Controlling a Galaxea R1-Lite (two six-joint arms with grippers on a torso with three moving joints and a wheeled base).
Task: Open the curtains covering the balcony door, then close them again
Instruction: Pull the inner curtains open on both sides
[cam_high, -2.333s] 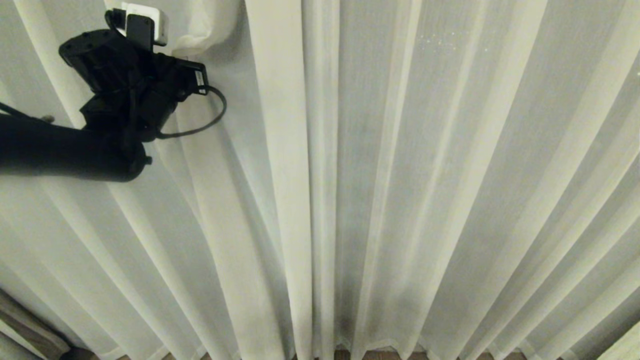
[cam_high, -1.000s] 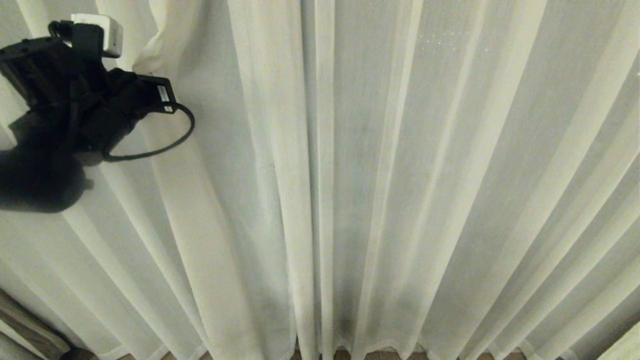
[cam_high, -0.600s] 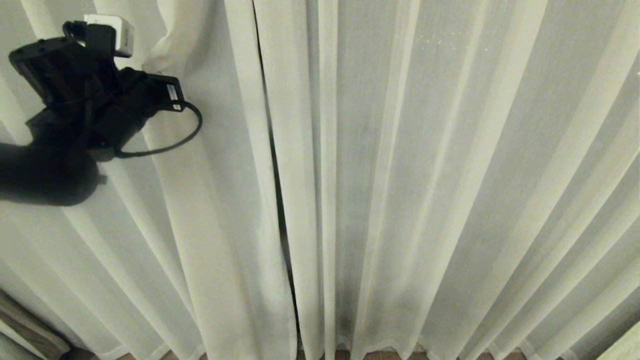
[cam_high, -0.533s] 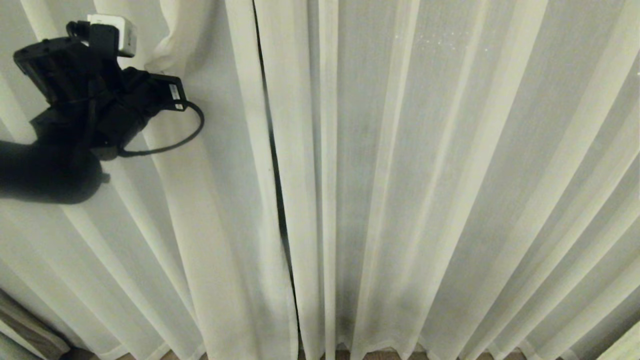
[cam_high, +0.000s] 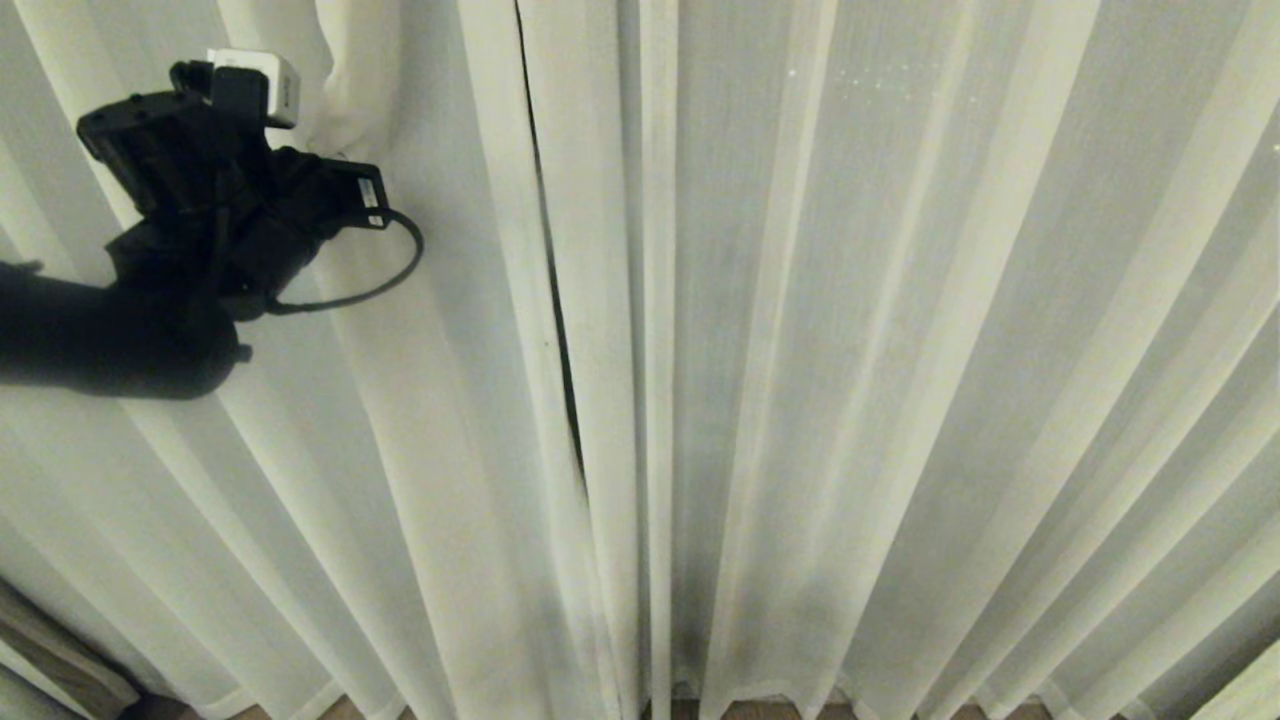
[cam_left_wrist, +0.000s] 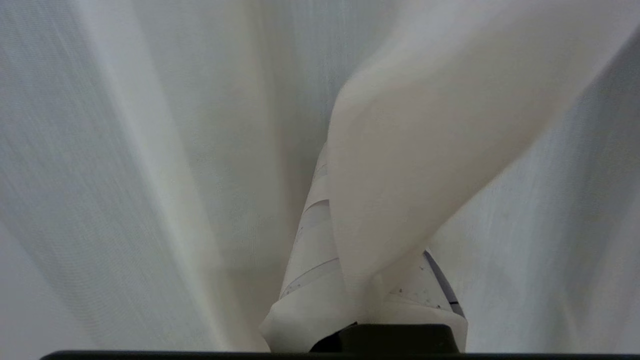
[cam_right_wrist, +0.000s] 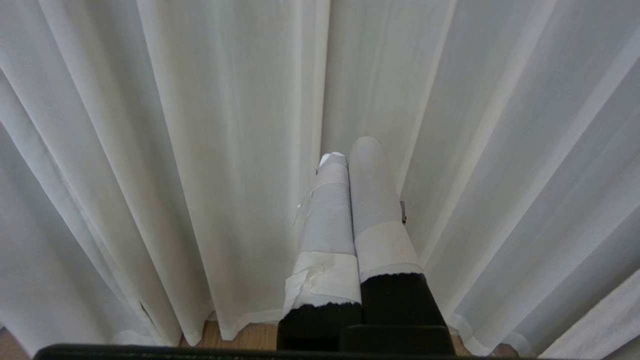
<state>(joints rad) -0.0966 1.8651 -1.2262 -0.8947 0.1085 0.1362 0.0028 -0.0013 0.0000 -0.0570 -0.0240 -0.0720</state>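
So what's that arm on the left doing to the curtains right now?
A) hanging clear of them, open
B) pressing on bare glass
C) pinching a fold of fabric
C: the left gripper is shut on a bunched fold of the curtains, up at the left of the head view.

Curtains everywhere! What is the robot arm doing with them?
The robot's left gripper is shut on a bunched fold of the curtains, high on the left of the head view. A thin dark slit shows between two panels near the middle, so the curtains are barely parted. The right gripper is shut, holds nothing, and points level at the curtains, well above the floor.
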